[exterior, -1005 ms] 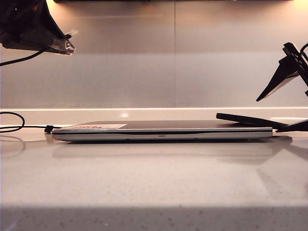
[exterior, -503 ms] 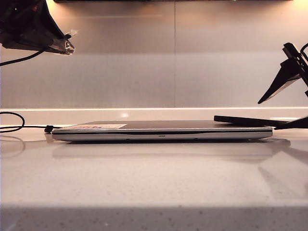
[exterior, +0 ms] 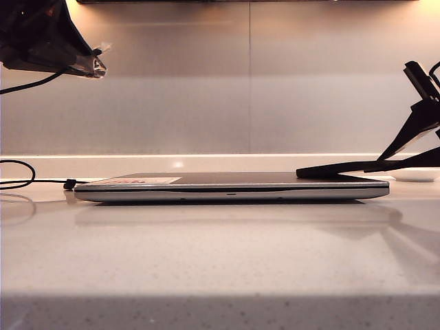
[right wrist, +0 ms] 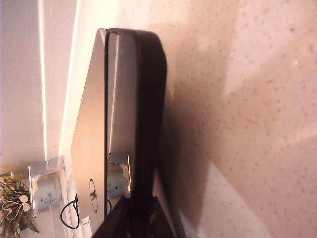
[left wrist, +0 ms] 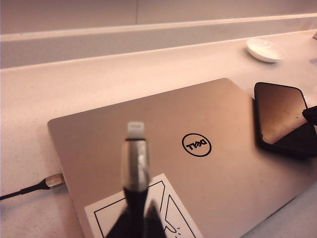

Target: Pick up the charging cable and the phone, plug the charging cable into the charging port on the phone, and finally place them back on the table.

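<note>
My left gripper (left wrist: 134, 220), at ten o'clock, clamps the cable (left wrist: 135, 158) plug-outward, ready for the port; my right gripper (exterior: 405, 163), at three o'clock, pinches the phone (exterior: 337, 171) edgewise off the laptop (exterior: 230, 187).

Warm-lit grey wall panels (exterior: 206, 82)

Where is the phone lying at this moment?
In the exterior view, the thin black rectangular phone lies on the silver laptop's right end, with the right gripper at its outer edge.

Left gripper (exterior: 96, 67): black angular housing, pale clear-tipped fingers, thin black cable trailing off. Right gripper (exterior: 412, 161): black, slender tapered fingers, angular black bracket above.
</note>
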`<state>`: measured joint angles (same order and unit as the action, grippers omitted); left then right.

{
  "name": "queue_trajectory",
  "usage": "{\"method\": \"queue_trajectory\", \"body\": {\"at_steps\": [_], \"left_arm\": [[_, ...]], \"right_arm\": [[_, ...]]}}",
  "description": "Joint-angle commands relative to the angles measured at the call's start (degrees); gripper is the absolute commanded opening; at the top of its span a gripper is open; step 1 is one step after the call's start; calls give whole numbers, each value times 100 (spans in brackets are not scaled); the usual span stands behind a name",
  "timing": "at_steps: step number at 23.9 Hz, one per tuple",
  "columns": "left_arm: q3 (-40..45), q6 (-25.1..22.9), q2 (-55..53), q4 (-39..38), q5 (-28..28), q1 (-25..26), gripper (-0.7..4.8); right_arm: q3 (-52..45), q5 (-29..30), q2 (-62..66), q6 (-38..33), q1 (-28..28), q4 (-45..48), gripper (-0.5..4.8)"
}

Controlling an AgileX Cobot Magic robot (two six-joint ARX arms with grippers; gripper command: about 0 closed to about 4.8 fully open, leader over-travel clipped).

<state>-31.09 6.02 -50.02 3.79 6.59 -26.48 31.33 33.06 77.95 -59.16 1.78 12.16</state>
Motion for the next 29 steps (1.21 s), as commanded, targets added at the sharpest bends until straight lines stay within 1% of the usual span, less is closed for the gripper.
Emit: {"method": "queue_trajectory", "body": {"at_steps": [1,2,3,10,13,17,23,27,29], "left_arm": [[-13,-22,4,52,9,0,-6],[-13,-22,4,52,9,0,-6],[-13,-22,4,52,9,0,-6],[-13,-22,4,52,9,0,-6],[-13,-22,4,52,11,0,-6],[-13,-22,4,52,9,0,-6],[-13,-22,4,52,11,0,-6],[-13,-22,4,52,9,0,-6],[-13,-22,4,52,9,0,-6]], "right_arm": [[-184,-166,212,26,-26,-586,31],[-184,-164,212,52,-26,-586,-2],[-184,-166,212,98,-26,-575,-8],[-164,-94,160,289,-26,-328,-9],[-68,-31,-184,374,-24,-428,-9],[195,4,-686,551,-24,-837,-9],[782,7,-1117,911,-22,-1589,-9],[1226,-55,-1176,1471,-22,-2256,-9],[1512,-175,-1200,1834,-22,-2769,-9]]}}
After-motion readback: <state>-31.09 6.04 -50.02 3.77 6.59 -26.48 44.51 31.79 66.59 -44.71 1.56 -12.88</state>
